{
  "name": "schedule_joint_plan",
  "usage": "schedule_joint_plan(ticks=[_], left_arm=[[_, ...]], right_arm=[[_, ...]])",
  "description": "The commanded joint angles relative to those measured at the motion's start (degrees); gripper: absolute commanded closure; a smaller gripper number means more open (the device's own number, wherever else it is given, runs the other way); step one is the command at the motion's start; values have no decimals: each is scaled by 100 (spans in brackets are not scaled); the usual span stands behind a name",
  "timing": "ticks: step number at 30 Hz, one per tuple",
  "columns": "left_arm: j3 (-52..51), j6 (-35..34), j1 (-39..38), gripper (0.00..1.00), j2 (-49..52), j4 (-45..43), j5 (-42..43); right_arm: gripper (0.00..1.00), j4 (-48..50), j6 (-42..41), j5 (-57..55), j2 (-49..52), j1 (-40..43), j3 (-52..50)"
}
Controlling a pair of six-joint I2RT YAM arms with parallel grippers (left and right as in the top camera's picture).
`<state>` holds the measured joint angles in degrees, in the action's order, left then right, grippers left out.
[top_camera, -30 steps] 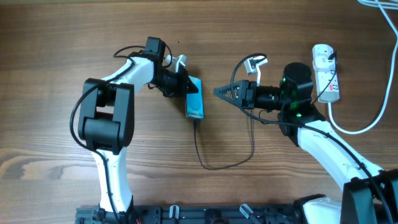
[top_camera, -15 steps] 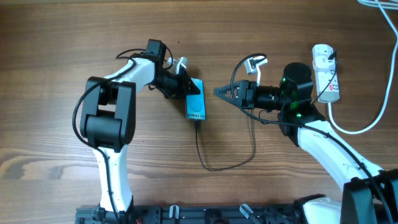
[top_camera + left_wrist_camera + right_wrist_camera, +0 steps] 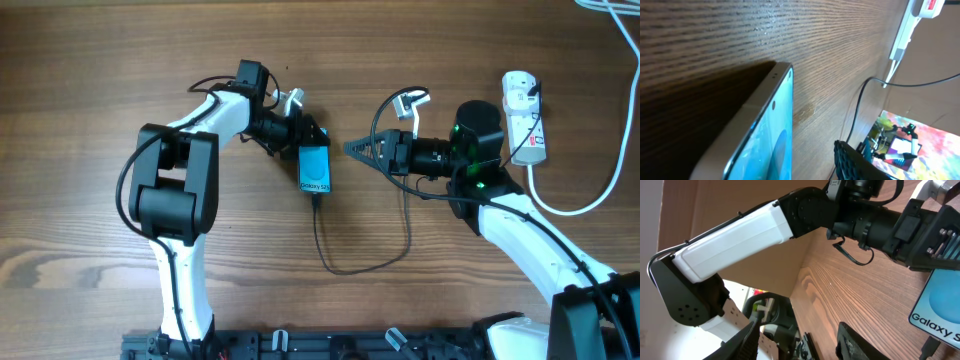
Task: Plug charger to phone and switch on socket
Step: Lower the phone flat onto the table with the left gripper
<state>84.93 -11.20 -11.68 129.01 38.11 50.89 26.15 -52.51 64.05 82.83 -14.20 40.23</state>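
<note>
The phone lies on the table with its turquoise screen up; it also shows in the left wrist view and the right wrist view. The charger, a thin black cable, runs from a connector at the phone's foot in a loop towards my right arm. My left gripper sits over the phone's top end; one finger shows apart from the screen, so it looks open. My right gripper is open and empty, right of the phone. The white socket lies at the far right.
The socket's white cord curves along the right edge of the table. A second white cord crosses the top right corner. The left arm's white link fills the upper part of the right wrist view.
My left gripper has shifted right over the phone's top end, and the phone now looks shorter and flatter. The right arm has not moved.
</note>
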Motion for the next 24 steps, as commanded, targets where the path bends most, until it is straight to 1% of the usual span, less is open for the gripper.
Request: schedule_joint_plan(ticks=[1, 4, 7, 9, 11, 16, 19, 21, 22, 24], left_arm=[[-136, 20, 24, 38, 238, 44, -1019], [-136, -31, 26, 36, 236, 42, -1167], [-125, -304, 37, 35, 234, 46, -1471], [-90, -345, 63, 34, 232, 76, -1615], [-11, -474, 83, 33, 223, 219, -2035], [103, -470, 66, 27, 212, 634, -3136], [103, -470, 68, 26, 212, 675, -3303], [103, -470, 68, 26, 212, 669, -3303], [103, -468, 68, 26, 212, 671, -3305], [103, -468, 74, 26, 212, 673, -3379]], right_arm=[[50, 11, 151, 48, -9, -9, 116], [50, 11, 153, 48, -9, -9, 116], [50, 11, 153, 52, -9, -9, 116], [50, 11, 155, 52, -9, -9, 116], [50, 11, 157, 55, -9, -9, 116], [49, 11, 295, 52, -9, -9, 116], [49, 4, 302, 52, -9, -9, 116], [54, -44, 295, 52, -9, -9, 116], [54, -52, 291, 50, -11, -9, 116], [50, -111, 328, 9, -9, -9, 116]])
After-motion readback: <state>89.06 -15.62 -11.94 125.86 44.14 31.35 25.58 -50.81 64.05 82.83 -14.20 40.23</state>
